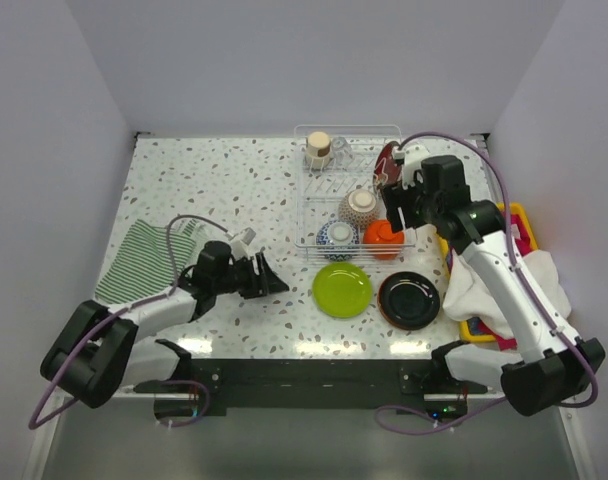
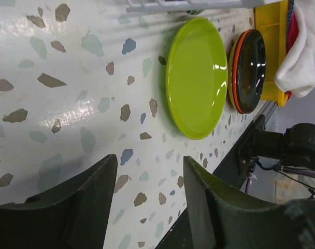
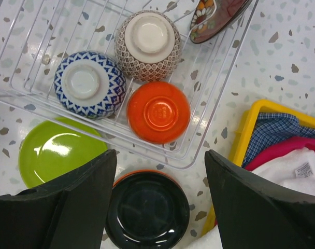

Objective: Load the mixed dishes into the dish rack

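bowls (image 3: 158, 111) 3 | plates (image 3: 62, 150) 3 | cups 2 | dish rack (image 3: 224, 78) 1

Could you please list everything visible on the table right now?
dish rack: one, pale wire, centre-right
blue-white bowl: one, inverted in rack
brown-patterned bowl: one, inverted in rack
orange bowl: one, inverted in rack
beige cup: one, rack's far-left corner
clear glass cup: one, beside beige cup
dark red plate: one, rack's far right
lime green plate: one, lying before rack
black plate: one, orange-rimmed, beside lime green plate
striped cloth: one, green-white, far left
yellow bin: one, holds cloths, right edge
left gripper, right gripper: two, black, open
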